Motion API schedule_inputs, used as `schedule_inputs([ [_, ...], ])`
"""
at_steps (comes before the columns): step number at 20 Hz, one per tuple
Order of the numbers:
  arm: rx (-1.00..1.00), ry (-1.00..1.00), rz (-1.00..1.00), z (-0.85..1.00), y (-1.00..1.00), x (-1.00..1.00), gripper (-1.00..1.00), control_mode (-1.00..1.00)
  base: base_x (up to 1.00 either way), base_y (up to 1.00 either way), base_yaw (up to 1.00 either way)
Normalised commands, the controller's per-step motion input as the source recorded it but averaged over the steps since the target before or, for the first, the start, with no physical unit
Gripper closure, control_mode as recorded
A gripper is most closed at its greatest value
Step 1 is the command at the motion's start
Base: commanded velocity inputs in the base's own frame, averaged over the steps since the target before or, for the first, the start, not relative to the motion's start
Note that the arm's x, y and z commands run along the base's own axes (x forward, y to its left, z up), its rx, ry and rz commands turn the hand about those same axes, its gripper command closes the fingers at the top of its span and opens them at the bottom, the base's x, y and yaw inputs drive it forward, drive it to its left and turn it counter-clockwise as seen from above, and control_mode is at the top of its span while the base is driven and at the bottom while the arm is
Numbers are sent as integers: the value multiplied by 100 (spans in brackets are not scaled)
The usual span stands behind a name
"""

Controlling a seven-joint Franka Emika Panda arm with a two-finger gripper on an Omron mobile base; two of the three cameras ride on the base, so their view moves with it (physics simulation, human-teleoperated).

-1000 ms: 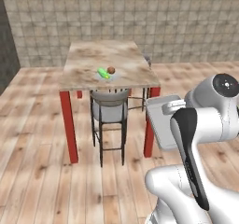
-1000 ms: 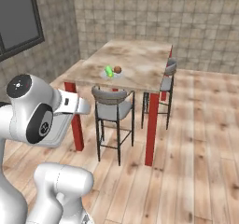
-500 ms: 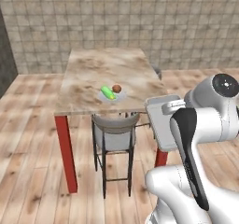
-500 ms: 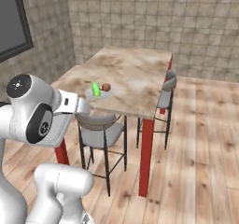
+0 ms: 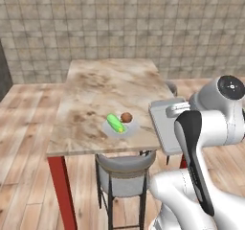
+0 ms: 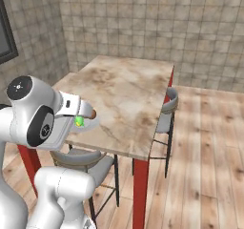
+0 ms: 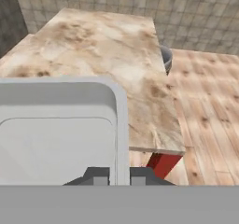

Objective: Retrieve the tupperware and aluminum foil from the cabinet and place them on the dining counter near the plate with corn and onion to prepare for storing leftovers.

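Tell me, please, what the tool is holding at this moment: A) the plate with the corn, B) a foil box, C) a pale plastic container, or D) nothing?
C: in the hand view the tool is shut on the rim of the pale container, carried short of the table, while the plate sits on the tabletop.

Nothing readable turned up anywhere: no text, label, brand, number or sign could be made out on any surface in these views.
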Motion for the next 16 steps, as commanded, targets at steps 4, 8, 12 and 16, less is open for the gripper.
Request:
schedule_inputs([
  [4,0,0,0,0,0,0,100,100,75,36,0],
  [8,-4,-2,0,-10,16,28,100,-100,31,18,0],
  [12,-9,-1,-1,-27,44,38,100,-100,0,0,0],
  [16,-8,0,-1,-39,51,18,100,-100,0,0,0],
])
